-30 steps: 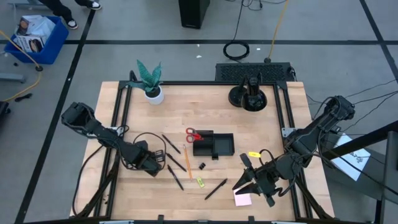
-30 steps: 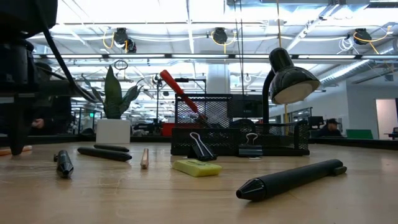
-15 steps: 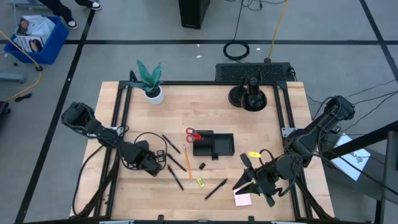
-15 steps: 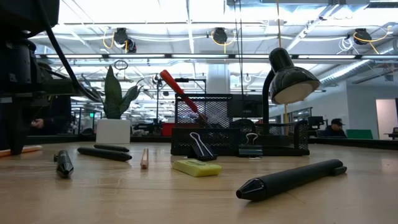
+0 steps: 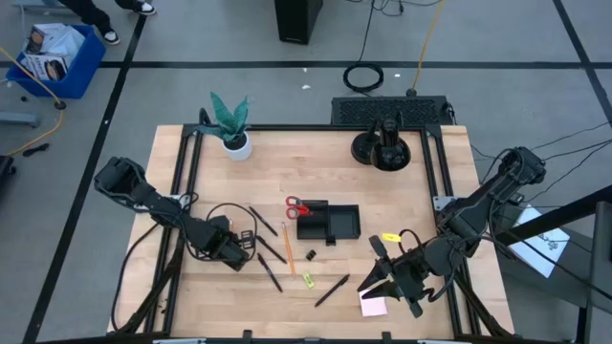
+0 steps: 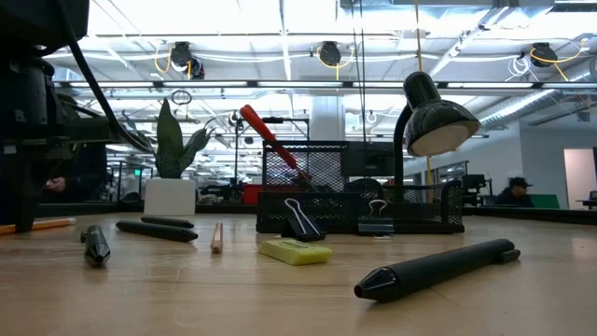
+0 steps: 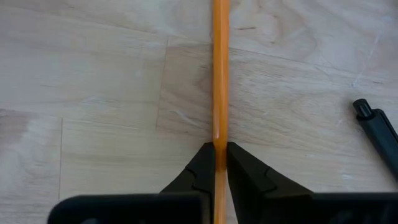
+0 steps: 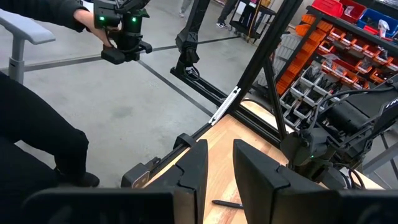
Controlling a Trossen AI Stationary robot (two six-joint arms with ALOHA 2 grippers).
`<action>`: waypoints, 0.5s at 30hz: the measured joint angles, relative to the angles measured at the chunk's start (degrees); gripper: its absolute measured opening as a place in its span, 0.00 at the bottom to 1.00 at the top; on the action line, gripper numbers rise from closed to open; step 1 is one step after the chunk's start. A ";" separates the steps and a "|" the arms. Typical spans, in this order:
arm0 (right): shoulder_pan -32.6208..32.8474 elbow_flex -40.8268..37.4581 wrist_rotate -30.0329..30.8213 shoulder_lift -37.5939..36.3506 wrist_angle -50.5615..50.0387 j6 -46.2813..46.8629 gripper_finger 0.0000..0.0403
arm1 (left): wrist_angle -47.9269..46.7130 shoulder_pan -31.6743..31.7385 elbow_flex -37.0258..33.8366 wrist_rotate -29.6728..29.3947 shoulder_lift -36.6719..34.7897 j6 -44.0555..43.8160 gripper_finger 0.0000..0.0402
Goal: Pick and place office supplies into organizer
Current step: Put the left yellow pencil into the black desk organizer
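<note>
One orange pencil [image 7: 220, 68] lies flat on the wooden table [image 5: 421, 220] at its left side, well apart from the black organizer [image 5: 328, 225], its long axis running straight out between the fingers of the left gripper [image 7: 221, 163], which are pinched against its shaft. Only the left wrist view shows that pinch; from above the gripper hides the spot, though that view shows the right gripper [image 5: 382, 283] waiting, fingers slightly parted and empty, beside the pink sticky-note pad [image 5: 374, 306].
</note>
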 joint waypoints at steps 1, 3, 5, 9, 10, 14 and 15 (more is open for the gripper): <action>0.01 0.00 0.01 0.00 0.00 0.00 0.17 | 0.00 0.00 0.00 0.00 0.00 0.13 0.08; 0.01 0.00 -0.01 0.00 0.00 0.00 0.17 | 0.00 0.00 0.00 0.00 0.00 0.74 0.07; 0.01 0.00 -0.01 0.00 0.00 0.00 0.17 | -0.02 0.00 0.00 -0.02 0.00 1.12 0.07; 0.01 0.00 -0.01 0.00 0.00 0.00 0.17 | -0.02 -0.01 0.00 -0.27 0.00 1.13 0.08; 0.01 0.00 0.01 0.00 0.00 0.00 0.17 | -0.02 -0.02 0.00 -0.38 0.00 1.12 0.08; 0.01 0.00 0.01 0.00 0.00 0.00 0.17 | -0.04 -0.02 -0.02 -0.53 0.00 1.17 0.08; 0.01 0.00 0.00 0.00 0.00 0.00 0.17 | -0.02 -0.02 -0.02 -0.57 0.00 1.31 0.08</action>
